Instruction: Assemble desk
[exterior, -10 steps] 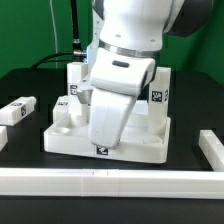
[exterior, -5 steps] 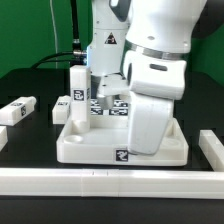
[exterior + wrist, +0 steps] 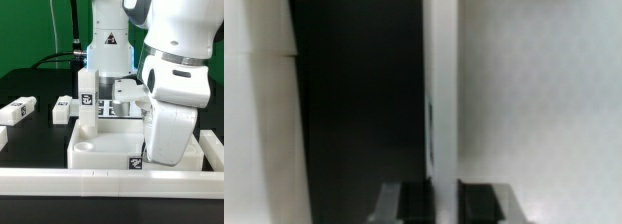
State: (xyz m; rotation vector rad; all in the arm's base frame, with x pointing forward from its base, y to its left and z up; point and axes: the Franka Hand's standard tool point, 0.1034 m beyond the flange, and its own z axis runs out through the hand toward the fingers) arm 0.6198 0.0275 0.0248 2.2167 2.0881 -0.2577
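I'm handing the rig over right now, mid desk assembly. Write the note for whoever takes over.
Grip: the pincer is low at the desk top's near end on the exterior view's right. Its fingertips are close together, but the wrist view is too blurred to show what they grip.
Parts: the desk top lies sockets-up just behind the front border rail.
Done: an upright leg stands at its far corner on the exterior view's left.
Left: a loose leg and a second loose leg lie on the table. The fourth isn't clearly visible. The near-left socket is empty.
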